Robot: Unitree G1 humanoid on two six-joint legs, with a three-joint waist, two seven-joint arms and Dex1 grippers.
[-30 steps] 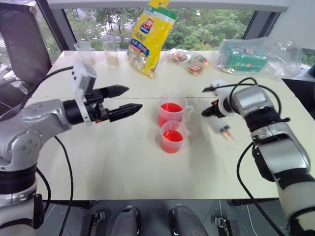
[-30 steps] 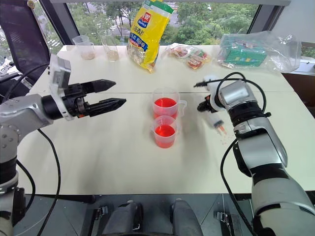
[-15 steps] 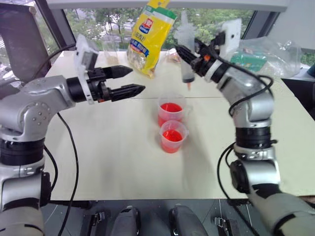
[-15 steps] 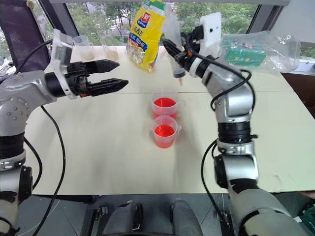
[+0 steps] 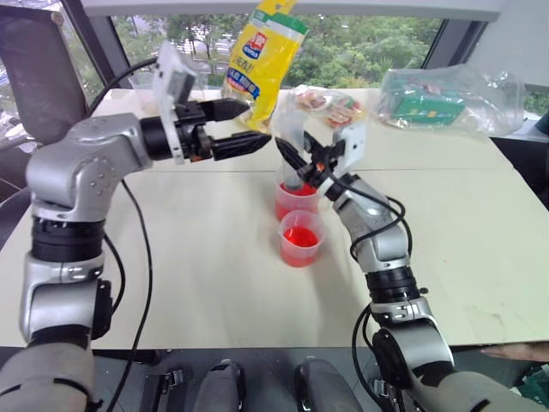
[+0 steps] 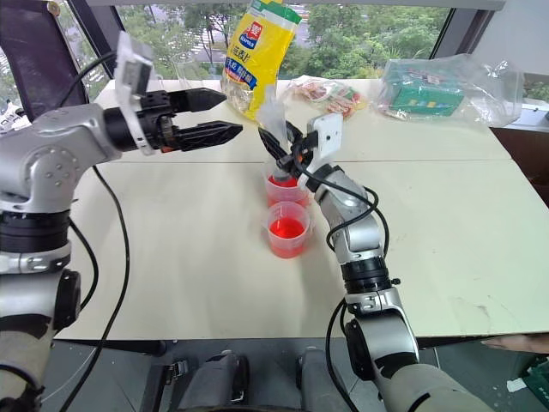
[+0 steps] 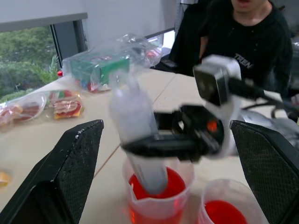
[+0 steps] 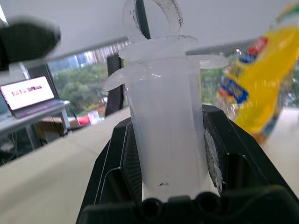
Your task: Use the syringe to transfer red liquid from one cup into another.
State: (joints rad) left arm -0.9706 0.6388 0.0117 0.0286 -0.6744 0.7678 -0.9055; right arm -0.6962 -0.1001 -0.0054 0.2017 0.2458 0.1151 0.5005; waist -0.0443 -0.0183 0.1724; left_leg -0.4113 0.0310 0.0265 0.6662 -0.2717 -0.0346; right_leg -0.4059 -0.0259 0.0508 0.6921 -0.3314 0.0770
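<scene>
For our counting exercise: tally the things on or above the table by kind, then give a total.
Cups of red liquid: 2
Syringes: 1
Beakers at the far edge: 2
Yellow bags: 1
Clear packets: 2
Total: 8

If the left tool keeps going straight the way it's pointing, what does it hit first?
Most likely the syringe, held upright in the right tool over the handled cup. It sits between the open left tool's fingers in the wrist view; depth is uncertain.

right gripper (image 5: 296,163) is clamped tight and angled up toward the left, arm bent up from the elbow, while the left gripper (image 5: 249,127) hangs level next to it with fingers spread wide
</scene>
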